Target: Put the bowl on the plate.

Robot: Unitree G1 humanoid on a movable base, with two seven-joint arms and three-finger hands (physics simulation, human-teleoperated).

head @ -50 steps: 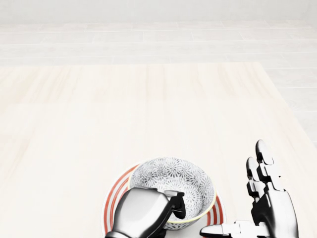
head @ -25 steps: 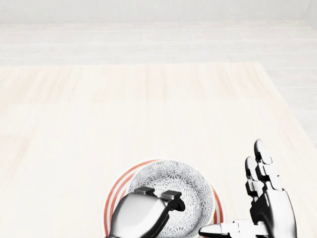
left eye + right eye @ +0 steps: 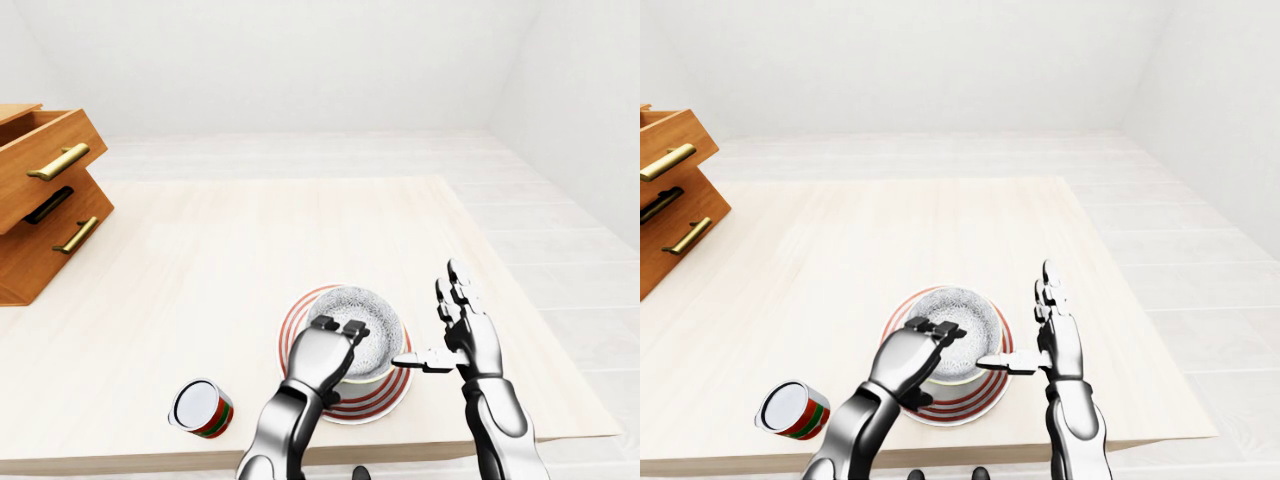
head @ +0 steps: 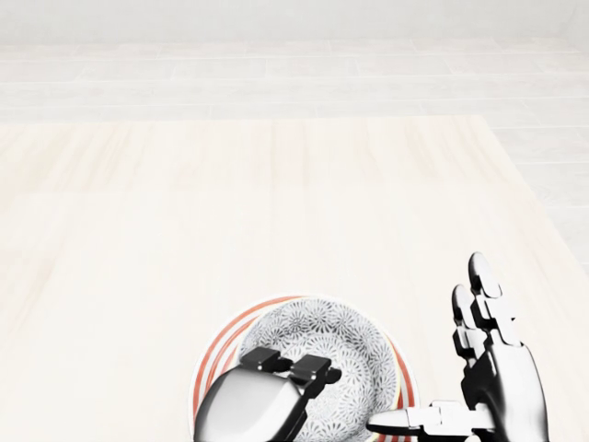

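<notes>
A grey-patterned bowl point(image 4: 345, 345) sits flat inside the red-striped plate point(image 4: 215, 355) at the bottom of the head view. My left hand point(image 4: 299, 370) hovers over the bowl's near rim. Its fingers point(image 3: 340, 326) are lifted off the rim and not closed round it, and the hand hides the near part of the bowl. My right hand point(image 4: 451, 368) stands open just right of the plate, fingers up and spread, thumb pointing left at the plate's rim. It holds nothing.
A red, green and white can point(image 3: 200, 408) stands upright left of the plate, near the table's bottom edge. A wooden drawer unit point(image 3: 45, 200) with one drawer pulled out stands at the left. The pale wooden table point(image 3: 250, 240) ends just right of my right hand.
The bowl, tilted and gripped at its rim by my left hand a second ago, now lies flat on the plate. The left fingers have come off the rim. The right hand barely moved.
</notes>
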